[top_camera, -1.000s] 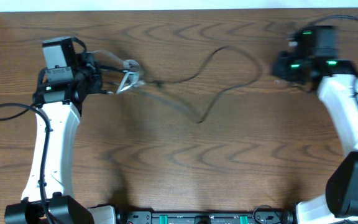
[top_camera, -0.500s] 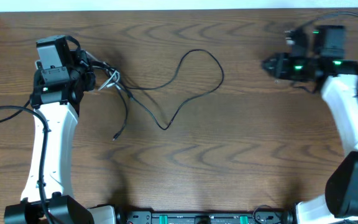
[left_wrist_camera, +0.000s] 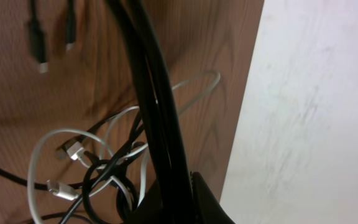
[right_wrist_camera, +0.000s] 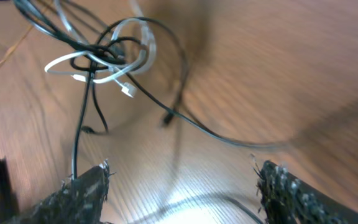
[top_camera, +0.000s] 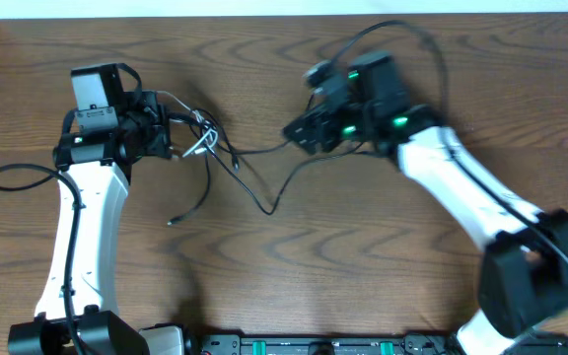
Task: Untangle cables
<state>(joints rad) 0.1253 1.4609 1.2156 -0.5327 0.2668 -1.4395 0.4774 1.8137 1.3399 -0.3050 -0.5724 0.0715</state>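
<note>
The cables (top_camera: 201, 138) form a knot of black and white cords at the upper left of the table. My left gripper (top_camera: 174, 136) is shut on that knot. In the left wrist view, black strands rise from the left gripper (left_wrist_camera: 174, 211) and white loops (left_wrist_camera: 73, 149) with silver plugs hang beside them. One black cord (top_camera: 267, 205) trails right from the knot to just below my right gripper (top_camera: 291, 133). The right gripper (right_wrist_camera: 182, 171) stands open above the wood, its fingers (right_wrist_camera: 82, 193) wide apart, with the knot (right_wrist_camera: 104, 56) ahead of it.
A loose black plug end (top_camera: 173, 221) lies below the knot. The left arm's own thick black cable (top_camera: 8, 177) loops out near the left edge. The white wall (top_camera: 264, 8) runs along the table's far edge, close behind the left gripper.
My right arm has swung from the far right to the table's middle and its jaws have opened. The long black cord's loop still stretches right, to under the right gripper. The left gripper has stayed shut on the knot.
</note>
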